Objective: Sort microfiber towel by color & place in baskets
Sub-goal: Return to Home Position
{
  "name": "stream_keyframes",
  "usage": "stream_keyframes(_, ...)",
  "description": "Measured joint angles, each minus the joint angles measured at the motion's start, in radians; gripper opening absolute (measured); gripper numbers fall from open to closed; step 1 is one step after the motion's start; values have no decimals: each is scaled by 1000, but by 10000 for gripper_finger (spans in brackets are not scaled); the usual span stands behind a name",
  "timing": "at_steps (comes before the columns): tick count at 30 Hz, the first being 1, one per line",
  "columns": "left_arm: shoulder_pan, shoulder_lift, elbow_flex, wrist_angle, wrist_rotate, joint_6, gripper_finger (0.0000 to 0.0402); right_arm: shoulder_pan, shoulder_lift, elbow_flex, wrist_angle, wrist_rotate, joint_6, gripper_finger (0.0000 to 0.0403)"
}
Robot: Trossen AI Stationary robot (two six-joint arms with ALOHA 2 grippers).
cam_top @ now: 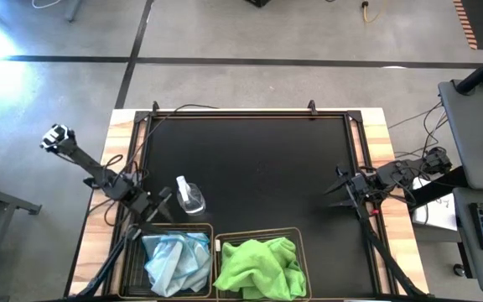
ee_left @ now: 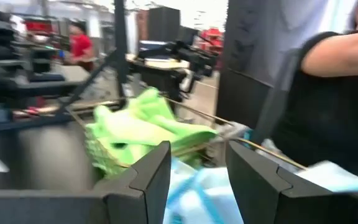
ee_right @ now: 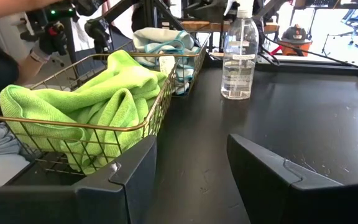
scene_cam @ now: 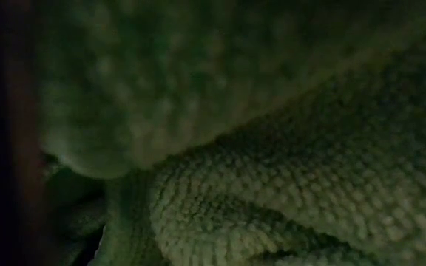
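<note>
The left gripper [cam_top: 159,211] hangs just beyond the far rim of the left basket [cam_top: 198,226], its fingers spread with nothing between them; the pale blue towels [cam_top: 177,258] lie directly ahead of those fingers and a little below, so this arm is much the nearer one to the baskets. Any pull-back, I'd judge, has to lift away from that wire rim and mind the spray bottle [cam_top: 190,198], which stands upright just beside the gripper on the black mat [cam_top: 258,159]. The right gripper [cam_top: 342,186] waits at the mat's right edge, well apart from everything, its fingers also spread and empty.

The right basket [cam_top: 262,232] sits touching or nearly touching its twin along the near edge; the lime-green towels [cam_top: 258,267] are heaped in it, bulging above the wire. Both piles are crumpled and soft, with no clear long axis; the blue one lies lower and flatter. No cloth shows loose on the mat, so the sorting looks done.
</note>
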Motion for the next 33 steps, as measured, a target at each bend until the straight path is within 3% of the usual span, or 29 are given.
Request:
stream_keyframes(6, 100, -5, 0, 1, -23, 8, 139, 0, 0, 0, 0, 0, 0, 192)
stream_keyframes(13, 197, -60, -1, -24, -25, 147, 139, 0, 0, 0, 0, 0, 0, 192)
stream_keyframes(24, 348, -202, -3, -226, -38, -3, 139, 0, 0, 0, 0, 0, 0, 192)
stream_keyframes(33, 453, -293, -16, -237, -40, 3, 139, 0, 0, 0, 0, 0, 0, 192)
